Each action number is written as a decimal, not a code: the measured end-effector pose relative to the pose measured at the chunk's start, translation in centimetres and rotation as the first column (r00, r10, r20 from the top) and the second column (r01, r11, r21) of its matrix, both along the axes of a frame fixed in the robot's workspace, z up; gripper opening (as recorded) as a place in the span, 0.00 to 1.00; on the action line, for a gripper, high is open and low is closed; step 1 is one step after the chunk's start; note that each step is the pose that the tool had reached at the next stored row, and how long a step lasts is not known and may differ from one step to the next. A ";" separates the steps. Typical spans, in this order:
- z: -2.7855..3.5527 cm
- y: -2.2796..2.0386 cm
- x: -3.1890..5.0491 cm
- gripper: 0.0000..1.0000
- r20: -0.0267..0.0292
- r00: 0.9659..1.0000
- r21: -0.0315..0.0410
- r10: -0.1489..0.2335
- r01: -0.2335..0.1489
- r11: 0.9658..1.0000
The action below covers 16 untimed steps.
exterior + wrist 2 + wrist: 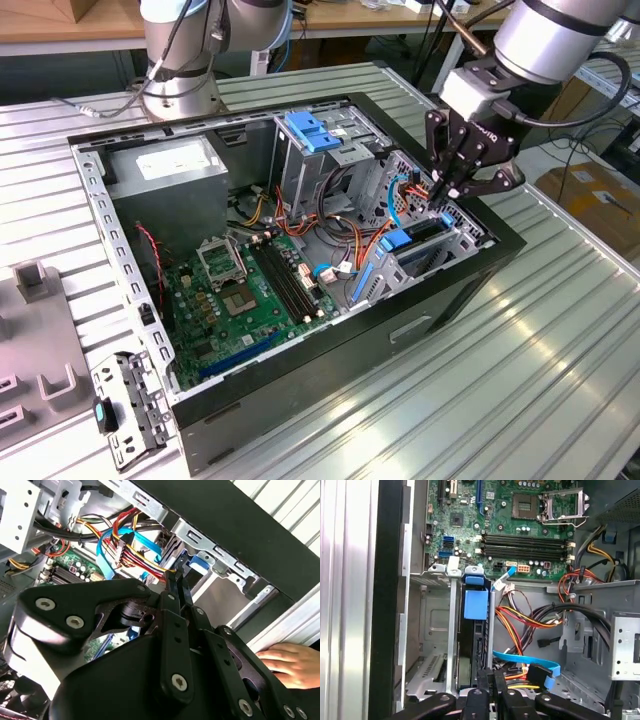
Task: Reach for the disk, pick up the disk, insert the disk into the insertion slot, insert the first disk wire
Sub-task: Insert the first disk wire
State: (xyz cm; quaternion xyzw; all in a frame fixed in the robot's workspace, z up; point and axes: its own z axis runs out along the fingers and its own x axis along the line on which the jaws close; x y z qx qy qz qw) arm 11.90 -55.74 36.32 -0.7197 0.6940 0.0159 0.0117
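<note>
Here the tool (447, 188) hangs pressed together at the disk's (475, 611) rear edge, its fingertips (176, 577) among the wires; directly beneath it, the disk sits inside the insertion slot (451, 645).

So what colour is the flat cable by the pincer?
Bright blue. The cable shows best in the first wrist view.
</note>
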 end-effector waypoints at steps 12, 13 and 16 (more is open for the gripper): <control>-0.46 -0.24 -1.75 0.16 0.000 1.000 0.000 -0.002 0.002 1.000; -0.47 -0.29 -1.75 0.16 0.000 1.000 0.000 -0.002 0.002 1.000; -0.47 -0.32 -1.76 0.16 0.000 1.000 0.000 -0.002 0.002 1.000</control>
